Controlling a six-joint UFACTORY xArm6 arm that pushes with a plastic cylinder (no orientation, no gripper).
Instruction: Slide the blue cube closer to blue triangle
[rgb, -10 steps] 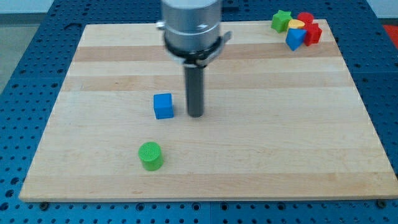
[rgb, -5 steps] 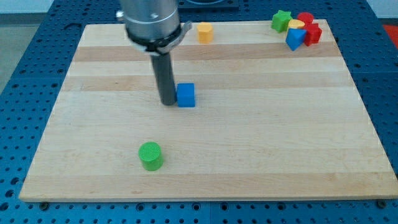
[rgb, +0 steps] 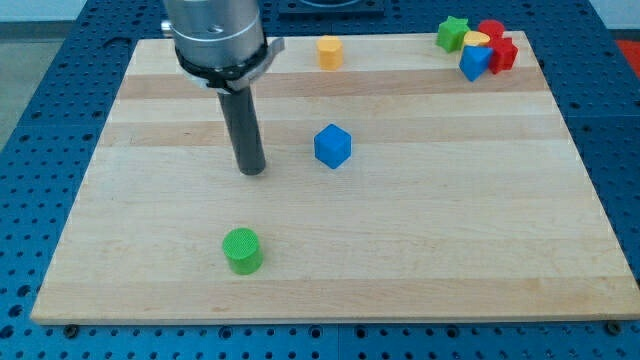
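We judge the blue cube (rgb: 332, 146) to be a light, rigid little block that slides readily on the smooth wooden tabletop (rgb: 400, 240) and also twists readily: it sits near the middle of the board, turned so a corner faces us, which suggests an off-centre push spins it rather than carrying it straight. There is nothing to take hold of it with, since we carry no gripper, only a rod; my tip (rgb: 251, 170) rests on the tabletop to the view's left of the cube, apart from it, with bare wood between. We would press on the cube's lower-left side, through its middle, to send it toward the blue triangle (rgb: 473, 63) at the view's top right. That triangle is wedged among a green star (rgb: 452, 33), a yellow block (rgb: 476, 39) and red blocks (rgb: 497, 45), whose shapes we cannot fully make out because they overlap. A yellow block (rgb: 329, 51) and a green cylinder (rgb: 242, 250) stand clear. The rod's upper housing is cut off at the top.
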